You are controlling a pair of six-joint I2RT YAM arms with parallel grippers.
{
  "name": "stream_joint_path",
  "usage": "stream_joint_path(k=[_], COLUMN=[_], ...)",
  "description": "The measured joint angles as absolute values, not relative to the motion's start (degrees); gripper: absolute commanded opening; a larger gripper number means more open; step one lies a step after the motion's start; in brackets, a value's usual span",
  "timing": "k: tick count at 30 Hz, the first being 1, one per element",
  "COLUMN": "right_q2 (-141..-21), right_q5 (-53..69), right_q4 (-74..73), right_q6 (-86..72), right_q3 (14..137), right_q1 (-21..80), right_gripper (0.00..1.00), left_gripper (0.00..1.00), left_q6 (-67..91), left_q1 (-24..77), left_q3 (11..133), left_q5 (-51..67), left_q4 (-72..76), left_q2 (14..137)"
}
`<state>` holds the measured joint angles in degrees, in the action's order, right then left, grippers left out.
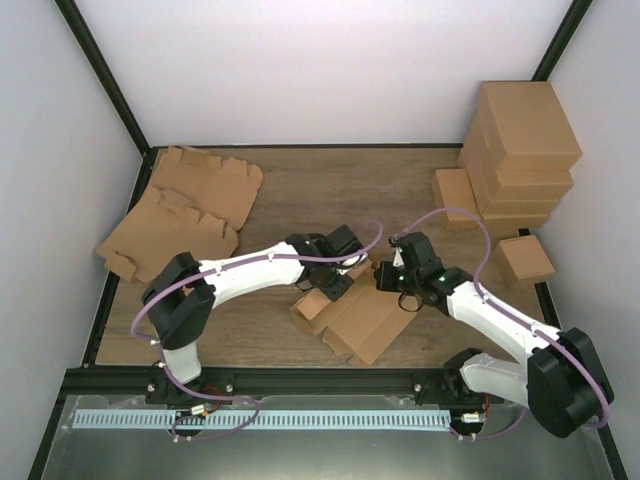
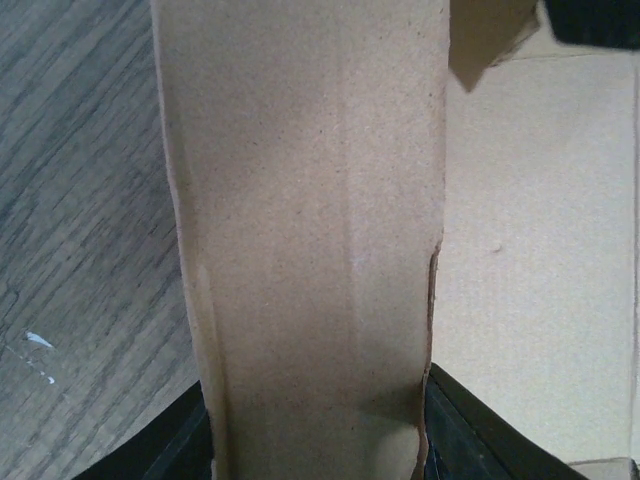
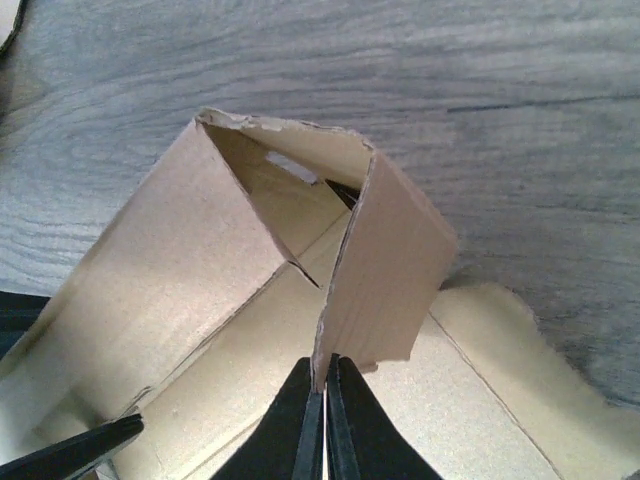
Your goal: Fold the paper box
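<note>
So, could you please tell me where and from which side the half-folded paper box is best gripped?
Probably a raised wall, pinched across its thin free edge, coming edge-on from the right. The paper box lies mostly flat on the table, so only upright panels offer fingers an edge; the right gripper is shut on one like that.
</note>
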<state>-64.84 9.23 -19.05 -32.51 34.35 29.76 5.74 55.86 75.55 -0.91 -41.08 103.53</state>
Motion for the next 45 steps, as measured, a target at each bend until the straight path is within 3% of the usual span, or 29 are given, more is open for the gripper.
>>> stream_joint_path(k=[10, 14, 18, 21, 33, 40, 45], right_q2=[-61.12, -60.07, -58.43, -55.29, -42.76, -54.02, -66.57], right_q5=[10.11, 11.44, 11.09, 9.91, 3.79, 11.46, 21.34], right_q4=[-12.25, -10.15, -9.93, -11.16, -16.97, -13.58, -8.67], right_q6=[-36.03, -36.86, -37.21, -36.86, -35.11, -33.52, -30.09], right_q3=[27.03, 24.84, 23.53, 23.44, 23.77, 27.81, 30.63], right_q1=[32.12, 32.88, 32.93, 32.97, 30.61, 13.74, 9.85], right_gripper=[0.02, 0.16, 0.19, 0.33, 0.36, 0.32, 0.32], left_gripper=[0.46, 0.46, 0.46, 0.46, 0.46, 0.46, 0.46], left_q6=[5.54, 5.56, 5.56, 5.56, 5.54, 5.54, 5.61], left_q1=[58.61, 60.03, 60.12, 60.16, 60.16, 60.16, 60.16], left_q3=[78.96, 79.4, 79.4, 79.42, 79.42, 79.42, 79.42], left_q5=[-0.86, -1.28, -2.09, -2.52, -2.76, -2.76, -2.55], left_q4=[-44.1, -44.36, -44.45, -44.47, -44.56, -44.56, -44.6], left_q2=[105.47, 105.86, 105.89, 105.89, 105.91, 105.91, 105.91])
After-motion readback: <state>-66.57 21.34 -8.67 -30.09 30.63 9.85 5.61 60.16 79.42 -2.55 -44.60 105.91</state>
